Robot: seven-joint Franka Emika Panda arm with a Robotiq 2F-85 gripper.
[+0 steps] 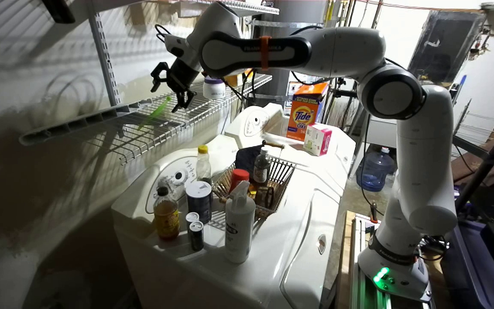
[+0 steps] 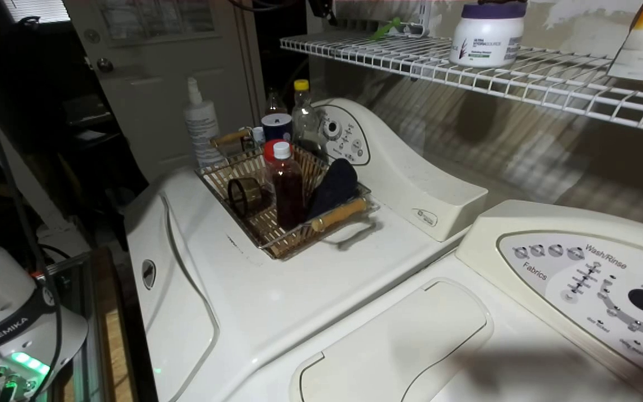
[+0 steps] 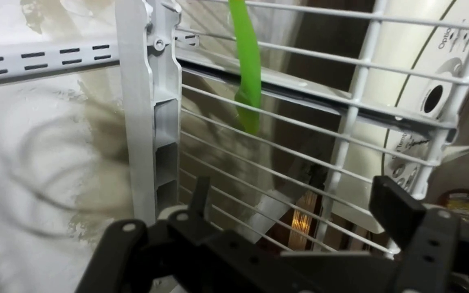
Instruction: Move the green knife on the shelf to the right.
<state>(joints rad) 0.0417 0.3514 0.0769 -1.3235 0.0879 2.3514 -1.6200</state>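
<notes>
In an exterior view, the arm (image 1: pixel 272 53) arches high over two white machines (image 1: pixel 281 240), and out at its end hangs the gripper (image 1: pixel 164 99), above the wire shelf (image 1: pixel 161 139), jaws released and spread apart. There's the green knife (image 1: pixel 156 113), lying across the rods, near the gripper! A white jar with a purple lid (image 1: pixel 214 89) stands farther along the same shelf. Down below, a basket (image 1: pixel 284 174) with a white-capped bottle (image 1: pixel 262 167) inside, a white spray bottle (image 1: pixel 239 227) just beside it, and over on the far machine an orange Tide box (image 1: pixel 303 113).

In an exterior view, a pale door (image 2: pixel 165 100) stands at the back, and the knife shows small up on the shelf, well apart from the jar; the jaws I cannot make out here.

Now the wrist view, right up close: black fingers (image 3: pixel 397 207) at the bottom, a wide gap between them, and the knife bright green up beyond their tips, resting on the rods near a ribbed grey bar (image 3: pixel 136 110). The knife's upper end runs past the top edge; whether the lower end dips between rods, I cannot tell.
</notes>
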